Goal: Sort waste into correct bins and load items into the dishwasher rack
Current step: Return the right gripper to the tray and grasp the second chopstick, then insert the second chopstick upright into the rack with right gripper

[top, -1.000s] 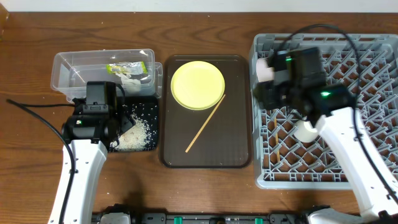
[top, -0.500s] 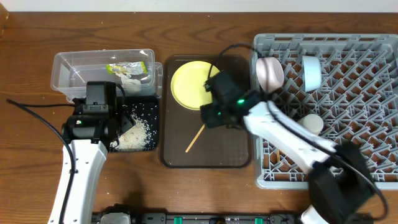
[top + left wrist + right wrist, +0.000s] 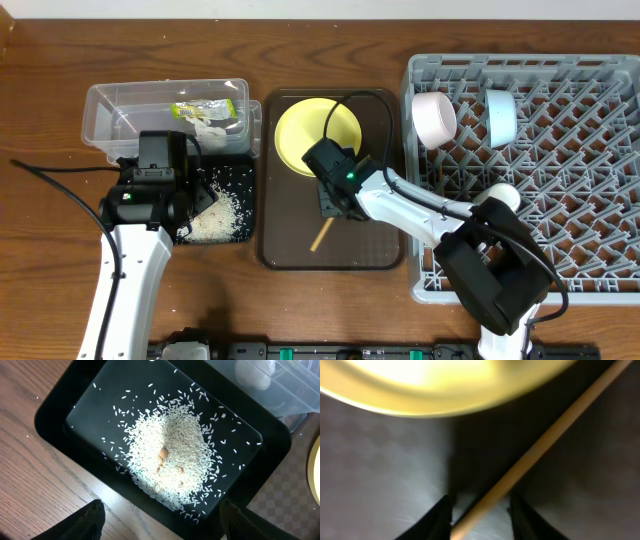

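The right claw [image 3: 480, 519] has swung from the dishwasher rack [image 3: 520, 62] to the brown tray [image 3: 290, 220], fingers apart astride the chopstick [image 3: 540, 445] at the yellow plate's [image 3: 295, 135] five o'clock (not yet pinched). It looks like the next rack load. The left claw [image 3: 170, 525], also apart, hovers over the rice [image 3: 170, 460].

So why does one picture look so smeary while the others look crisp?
Right wrist view: blurred throughout, the yellow plate washed out to a bright glare, the chopstick soft-edged. Left wrist view: sharp, single rice grains distinct on the black tray. Overhead view: evenly lit and crisp.
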Robot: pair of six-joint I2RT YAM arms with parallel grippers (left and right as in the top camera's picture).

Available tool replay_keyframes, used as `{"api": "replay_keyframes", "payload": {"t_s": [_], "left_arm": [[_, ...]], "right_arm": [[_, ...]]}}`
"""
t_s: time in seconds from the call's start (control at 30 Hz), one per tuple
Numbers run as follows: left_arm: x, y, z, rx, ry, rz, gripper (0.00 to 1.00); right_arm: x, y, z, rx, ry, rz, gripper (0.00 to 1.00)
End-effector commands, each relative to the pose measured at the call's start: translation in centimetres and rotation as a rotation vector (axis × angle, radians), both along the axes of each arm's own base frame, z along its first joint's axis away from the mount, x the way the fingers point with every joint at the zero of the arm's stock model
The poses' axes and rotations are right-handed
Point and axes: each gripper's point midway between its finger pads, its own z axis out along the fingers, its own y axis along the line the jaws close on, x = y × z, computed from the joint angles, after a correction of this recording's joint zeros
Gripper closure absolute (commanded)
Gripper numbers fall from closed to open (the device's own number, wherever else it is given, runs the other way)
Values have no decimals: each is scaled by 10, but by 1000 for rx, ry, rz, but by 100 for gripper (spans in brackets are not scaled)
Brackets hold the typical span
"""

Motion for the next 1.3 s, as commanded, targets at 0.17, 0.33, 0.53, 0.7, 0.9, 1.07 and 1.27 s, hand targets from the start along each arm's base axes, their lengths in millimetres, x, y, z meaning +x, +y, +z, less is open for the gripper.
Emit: {"api": "replay_keyframes", "payload": {"t_s": [0.17,0.33,0.53,0.7,0.9,1.07,1.27], "left_arm": [[-3,5,-3,15,12,20,23],[-3,5,-3,15,12,20,24],[-3,5,-3,15,12,20,23],[-3,5,-3,15,12,20,23],[-3,5,-3,15,11,20,23],[-3,5,-3,15,11,20,23],[-3,5,-3,15,11,20,23]], "right_arm": [[-9,-36,-10,-109,73,-73,96],[-10,-44,0,-73,112,-102,99],[3,-60,47,-32,36,-56,99],[5,-82,111,49,-49,40,99],[-9,-144,157,28,-84,10,99],[-19,-186,147,-44,-3,-32,99],[-20,-215,116,-104,69,-87,99]]}}
